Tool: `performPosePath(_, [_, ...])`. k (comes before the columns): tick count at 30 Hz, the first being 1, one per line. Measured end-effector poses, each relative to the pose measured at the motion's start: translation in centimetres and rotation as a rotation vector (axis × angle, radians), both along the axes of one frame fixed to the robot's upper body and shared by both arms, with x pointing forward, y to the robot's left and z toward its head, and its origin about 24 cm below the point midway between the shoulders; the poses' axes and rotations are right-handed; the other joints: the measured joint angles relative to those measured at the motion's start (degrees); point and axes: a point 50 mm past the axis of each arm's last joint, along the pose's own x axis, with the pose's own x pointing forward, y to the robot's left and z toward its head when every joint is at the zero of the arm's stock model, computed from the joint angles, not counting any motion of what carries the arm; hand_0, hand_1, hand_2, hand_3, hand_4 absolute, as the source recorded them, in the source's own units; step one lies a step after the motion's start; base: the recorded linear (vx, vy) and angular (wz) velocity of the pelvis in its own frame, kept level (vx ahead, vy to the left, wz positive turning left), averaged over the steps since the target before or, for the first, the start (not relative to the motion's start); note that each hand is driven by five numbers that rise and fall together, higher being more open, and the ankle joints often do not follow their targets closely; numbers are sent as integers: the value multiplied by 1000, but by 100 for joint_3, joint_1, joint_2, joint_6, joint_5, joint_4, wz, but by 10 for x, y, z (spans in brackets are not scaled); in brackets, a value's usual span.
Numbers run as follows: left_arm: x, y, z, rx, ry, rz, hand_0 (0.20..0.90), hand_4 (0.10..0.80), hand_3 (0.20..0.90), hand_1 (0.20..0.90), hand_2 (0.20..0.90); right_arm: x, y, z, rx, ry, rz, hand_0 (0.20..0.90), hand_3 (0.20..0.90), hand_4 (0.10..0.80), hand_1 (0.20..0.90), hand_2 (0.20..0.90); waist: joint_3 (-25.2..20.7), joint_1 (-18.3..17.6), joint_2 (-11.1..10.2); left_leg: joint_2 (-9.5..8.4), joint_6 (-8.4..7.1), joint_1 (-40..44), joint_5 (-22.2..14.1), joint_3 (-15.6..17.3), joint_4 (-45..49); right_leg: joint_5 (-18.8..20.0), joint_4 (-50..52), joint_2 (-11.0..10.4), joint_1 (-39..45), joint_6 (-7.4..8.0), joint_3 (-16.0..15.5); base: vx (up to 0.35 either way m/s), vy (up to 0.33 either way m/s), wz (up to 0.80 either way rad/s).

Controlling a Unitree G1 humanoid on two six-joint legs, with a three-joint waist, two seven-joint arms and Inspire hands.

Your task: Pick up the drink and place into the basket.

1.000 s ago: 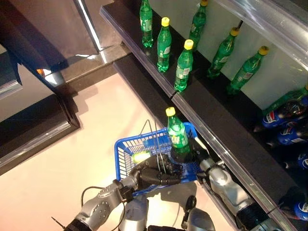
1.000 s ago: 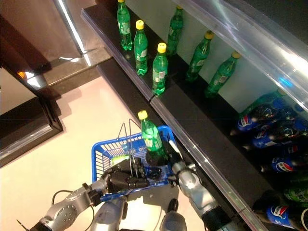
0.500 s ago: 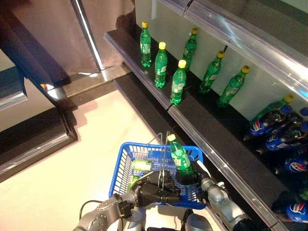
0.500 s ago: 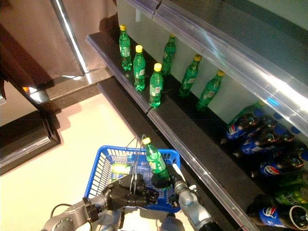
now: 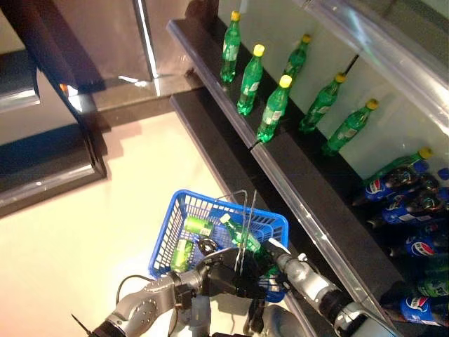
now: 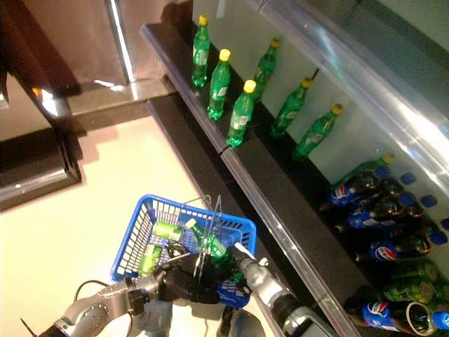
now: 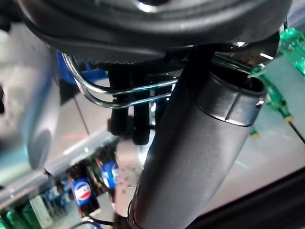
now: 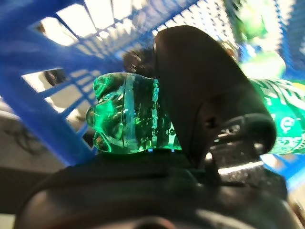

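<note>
The blue basket [image 5: 165, 233] hangs in front of me, off the floor. My left hand [image 5: 223, 275] is shut on its thin wire handles [image 7: 124, 93]. My right hand [image 5: 272, 253] reaches over the basket's near right corner and is shut on a green bottle with a yellow cap [image 5: 240, 234]. The bottle lies tilted inside the basket, cap pointing away from me. In the right wrist view my thumb [image 8: 200, 86] curls over the bottle's lower body [image 8: 128, 114], with the basket's mesh [image 8: 71, 52] behind it. Other green drinks [image 5: 197, 225] lie in the basket.
A dark shelf [image 5: 231, 133] runs along the right with upright green bottles [image 5: 273, 112]. Dark bottles with blue labels [image 5: 407, 210] lie lower at the right. A dark cabinet base [image 5: 49, 161] stands at the left across pale floor.
The green bottle has gone from upright above the basket to lying tilted inside it, still in my right hand. The whole picture has shifted, so the camera has moved.
</note>
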Motion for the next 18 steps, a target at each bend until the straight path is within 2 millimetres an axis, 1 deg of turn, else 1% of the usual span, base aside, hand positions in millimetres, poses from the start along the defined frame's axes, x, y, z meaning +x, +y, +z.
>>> performPosePath(2, [4, 4, 3, 18, -15, -3, 300, 100, 200, 300, 300, 4, 3, 1, 35, 24, -29, 300, 200, 100, 300, 300, 68, 113, -14, -15, -3, -98, 13, -28, 38, -5, 46, 0, -81, -8, -16, -75, -91, 7])
performPosePath(3, [9, 6, 7, 32, -31, -8, 300, 100, 200, 300, 300, 10, 7, 4, 60, 32, -43, 300, 200, 100, 300, 300, 152, 154, -52, -31, -3, -164, 13, -74, 70, -6, 52, 1, -121, -9, -37, -56, -82, 10])
performPosePath(8, [20, 8, 17, 34, -56, -2, 300, 100, 200, 300, 300, 20, 11, 13, 60, -3, -8, 300, 200, 100, 300, 300, 273, 313, -109, -81, 9, -338, 0, -185, 121, -34, 22, -11, -172, -2, -160, 10, -64, 14])
performPosePath(11, [22, 9, 20, 3, -42, 15, 300, 100, 200, 300, 300, 27, 15, 20, 3, -43, 53, 300, 200, 100, 300, 300, 309, 382, -159, -105, -4, -387, -75, -217, 242, -65, 32, -9, -136, 4, -183, 10, -22, 5])
performPosePath(13, [22, 9, 21, -14, -30, 18, 300, 100, 200, 300, 300, 29, 17, 22, -25, -49, 72, 300, 200, 100, 300, 300, 314, 434, -166, -115, 10, -396, -115, -219, 296, -67, 34, -9, -117, 1, -182, 17, -6, 0])
performPosePath(14, [22, 8, 21, -30, -21, 21, 300, 100, 200, 300, 300, 32, 21, 24, -56, -47, 94, 300, 200, 100, 300, 300, 327, 457, -182, -120, 20, -398, -144, -230, 344, -69, 36, -7, -91, -4, -186, 0, 0, 0])
performPosePath(16, [23, 6, 23, -57, -11, 19, 300, 100, 200, 300, 300, 35, 28, 26, -67, -21, 106, 300, 200, 100, 300, 300, 331, 481, -188, -142, 25, -398, -165, -252, 359, -89, 30, -12, -62, 13, -188, 14, 5, 8])
performPosePath(18, [24, 2, 29, -110, -6, 15, 300, 100, 200, 300, 300, 34, 33, 23, -76, 25, 117, 300, 200, 100, 300, 300, 335, 579, -181, -168, 23, -397, -177, -260, 356, -116, 30, -30, -57, 47, -188, 7, 17, 7])
